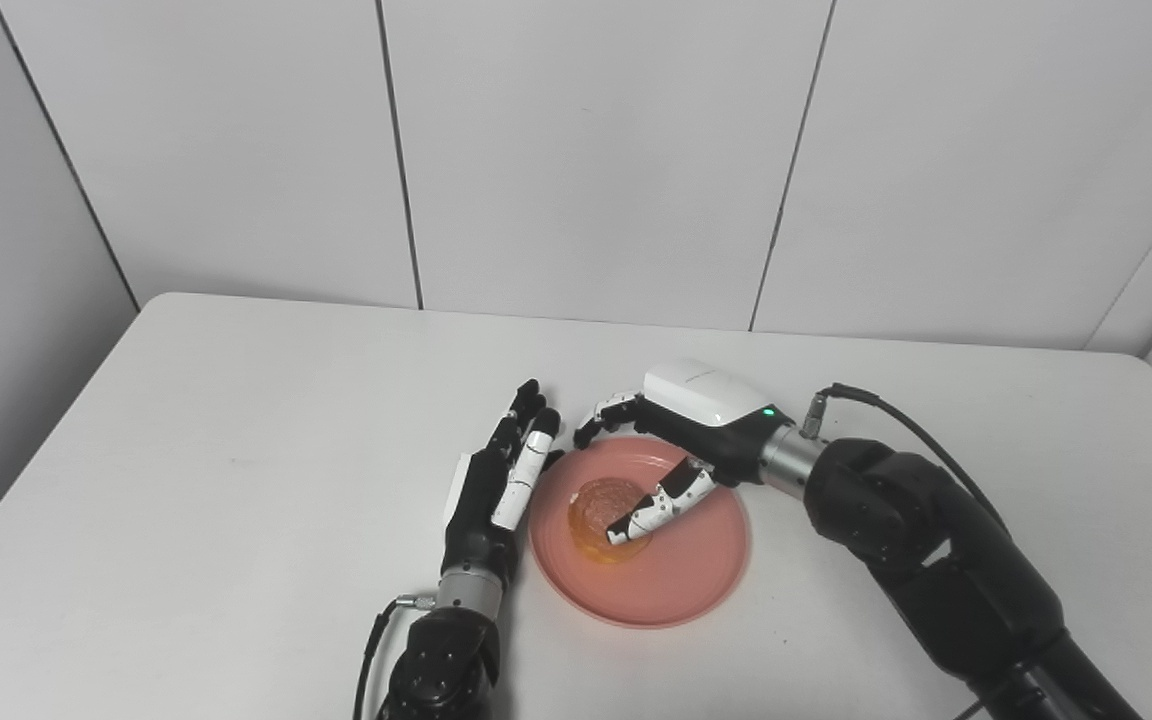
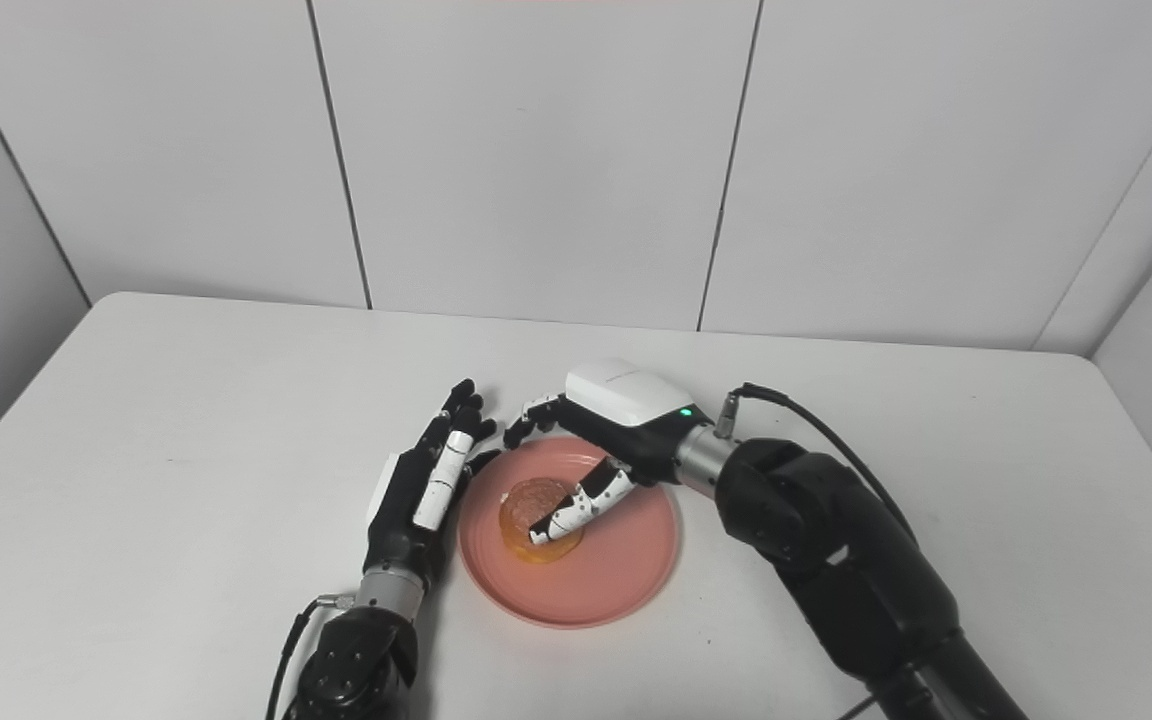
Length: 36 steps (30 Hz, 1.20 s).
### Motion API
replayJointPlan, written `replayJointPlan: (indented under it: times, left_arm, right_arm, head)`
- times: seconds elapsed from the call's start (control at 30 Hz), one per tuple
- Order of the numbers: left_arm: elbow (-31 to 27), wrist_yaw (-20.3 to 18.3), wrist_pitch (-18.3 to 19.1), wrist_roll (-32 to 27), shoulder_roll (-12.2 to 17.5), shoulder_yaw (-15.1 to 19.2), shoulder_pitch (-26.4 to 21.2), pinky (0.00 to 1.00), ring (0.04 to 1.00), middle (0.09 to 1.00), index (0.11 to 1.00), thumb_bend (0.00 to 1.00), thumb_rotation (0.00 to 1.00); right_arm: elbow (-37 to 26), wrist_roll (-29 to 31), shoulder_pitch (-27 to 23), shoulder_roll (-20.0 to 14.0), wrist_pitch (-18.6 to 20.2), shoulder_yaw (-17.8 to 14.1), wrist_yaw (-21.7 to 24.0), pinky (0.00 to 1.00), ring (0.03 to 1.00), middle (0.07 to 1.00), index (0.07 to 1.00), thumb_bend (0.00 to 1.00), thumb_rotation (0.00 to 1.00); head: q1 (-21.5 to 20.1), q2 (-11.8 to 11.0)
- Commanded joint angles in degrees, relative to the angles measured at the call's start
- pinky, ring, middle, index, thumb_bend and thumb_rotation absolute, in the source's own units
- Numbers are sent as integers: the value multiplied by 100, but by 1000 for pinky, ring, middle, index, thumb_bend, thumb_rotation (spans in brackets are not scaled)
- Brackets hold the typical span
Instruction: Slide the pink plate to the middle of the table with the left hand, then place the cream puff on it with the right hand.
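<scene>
The pink plate (image 1: 681, 585) lies near the middle of the white table (image 1: 236, 450). The cream puff (image 1: 596, 512), amber and round, rests on the plate's left half. My right hand (image 1: 696, 410) hovers over the plate's far side. Its fingers are spread past the far rim and its thumb (image 1: 661, 508) lies against the puff's right side. The hand looks open, not closed around the puff. My left hand (image 1: 496, 480) is open and on edge on the table, fingers straight, right next to the plate's left rim. Both hands also show in the right eye view, the left (image 2: 426, 480) and the right (image 2: 621, 400).
Grey wall panels (image 1: 586, 150) stand behind the table's far edge. A black cable (image 1: 896, 410) loops off my right wrist. My right arm (image 1: 946, 570) crosses the table's front right.
</scene>
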Motion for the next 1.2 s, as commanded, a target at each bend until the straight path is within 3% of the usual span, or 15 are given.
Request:
replayJointPlan:
  times: [0.0,0.17,0.33,0.37,0.43,0.6,0.73,0.8,0.87,1.0,1.17]
  left_arm:
    - [-10,-3,-32,-5,-7,-6,-12,793,891,958,919,870,828]
    - [15,6,-46,-36,-25,18,-30,810,894,956,921,861,826]
    - [0,89,-97,105,-3,-2,-34,808,879,946,914,851,831]
    - [29,95,-172,131,15,-7,-38,793,871,940,911,840,833]
    - [69,102,-298,151,32,-6,-42,782,865,935,905,819,831]
    - [194,285,-817,326,20,15,-30,778,859,916,889,821,796]
    - [255,487,-1218,489,-21,17,-3,806,866,901,893,818,792]
    - [286,573,-1385,600,-26,-7,17,826,886,909,903,822,844]
    - [305,611,-1480,655,-21,-29,39,909,929,940,925,817,903]
    - [244,627,-1426,682,-30,-43,91,965,955,963,940,811,914]
    - [188,589,-1339,713,25,-50,122,991,971,972,953,807,933]
  right_arm:
    - [-443,160,-222,-127,198,-232,-17,612,729,745,676,1000,441]
    - [-1021,358,95,-263,375,-538,13,643,722,718,669,1000,468]
    - [-1330,685,682,-180,345,-1008,-465,605,692,710,659,997,549]
    - [-1345,773,849,-103,311,-1138,-661,604,688,707,658,985,585]
    - [-1347,913,1137,63,265,-1352,-1018,613,692,709,666,955,752]
    - [-918,1609,1779,775,-101,-1932,-2047,641,718,736,719,884,944]
    - [-526,2567,2074,1450,-119,-2380,-2464,664,743,789,770,900,973]
    - [-332,3048,2194,1832,-98,-2611,-2704,718,776,822,818,939,993]
    - [-169,3391,2257,2079,-129,-2787,-2861,822,857,883,880,932,1000]
    - [180,3558,2343,2237,-357,-2927,-3130,901,923,931,925,907,1000]
    - [378,3457,2446,2236,-489,-2826,-3257,938,937,939,932,909,1000]
  head:
    - [5,-9]
    - [-2,-5]
    - [-55,-4]
    - [-77,-8]
    - [-100,-12]
    - [-153,22]
    - [-186,43]
    - [-201,53]
    - [-216,68]
    - [-241,106]
    - [-301,142]
